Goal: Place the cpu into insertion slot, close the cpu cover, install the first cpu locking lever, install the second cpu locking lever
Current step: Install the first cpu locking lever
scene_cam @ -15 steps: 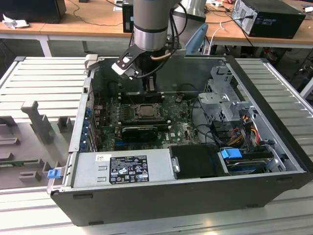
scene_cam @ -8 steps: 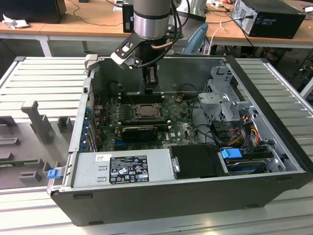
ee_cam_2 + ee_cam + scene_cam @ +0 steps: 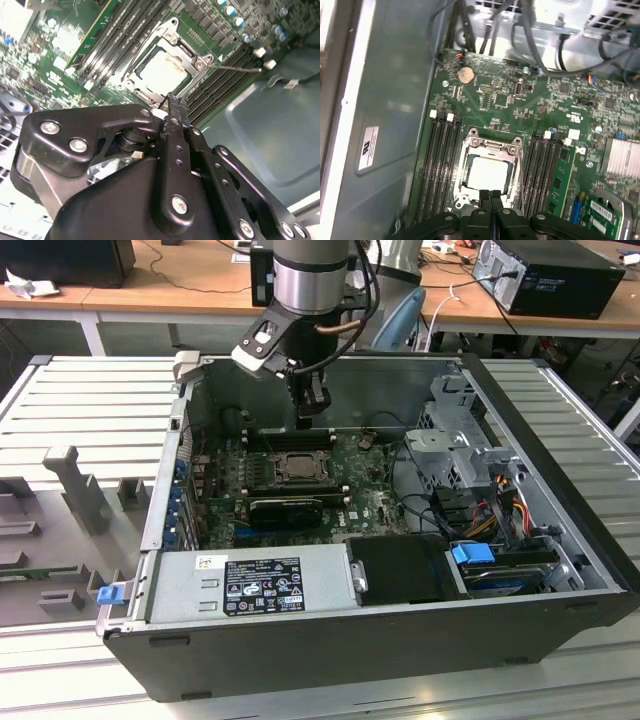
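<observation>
Grey ribbed table (image 3: 90,400) spans frame, ribs running left to right. Open PC case (image 3: 300,660) lies on its side at centre, directly on table, dark wall toward lower edge. Grey blocks (image 3: 75,485) stand on table at left edge, near case, apart from it. Ribs show upper left, right edge, bottom strip.
</observation>
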`<state>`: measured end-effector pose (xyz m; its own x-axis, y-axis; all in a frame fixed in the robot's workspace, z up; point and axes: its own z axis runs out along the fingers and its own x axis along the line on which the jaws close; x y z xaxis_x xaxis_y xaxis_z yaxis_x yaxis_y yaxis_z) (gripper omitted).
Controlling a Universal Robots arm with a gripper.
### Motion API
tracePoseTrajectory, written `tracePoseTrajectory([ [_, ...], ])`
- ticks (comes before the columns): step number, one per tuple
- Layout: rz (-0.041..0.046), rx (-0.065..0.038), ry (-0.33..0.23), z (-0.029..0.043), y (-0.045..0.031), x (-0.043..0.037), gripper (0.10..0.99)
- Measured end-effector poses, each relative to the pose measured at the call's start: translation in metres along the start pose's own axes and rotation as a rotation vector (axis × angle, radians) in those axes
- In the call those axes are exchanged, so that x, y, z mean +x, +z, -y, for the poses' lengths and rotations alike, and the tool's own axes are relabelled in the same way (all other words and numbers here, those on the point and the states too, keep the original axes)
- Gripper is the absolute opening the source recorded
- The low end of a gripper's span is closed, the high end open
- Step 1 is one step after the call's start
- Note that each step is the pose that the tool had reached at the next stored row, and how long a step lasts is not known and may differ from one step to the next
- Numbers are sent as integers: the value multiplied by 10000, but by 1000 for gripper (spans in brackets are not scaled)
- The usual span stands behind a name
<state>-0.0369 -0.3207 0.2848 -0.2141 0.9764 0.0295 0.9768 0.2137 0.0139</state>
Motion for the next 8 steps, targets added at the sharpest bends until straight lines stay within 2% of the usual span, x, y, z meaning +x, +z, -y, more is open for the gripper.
tracePoseTrajectory([
  [8,-18,62,-1681,2,84,-2,106],
])
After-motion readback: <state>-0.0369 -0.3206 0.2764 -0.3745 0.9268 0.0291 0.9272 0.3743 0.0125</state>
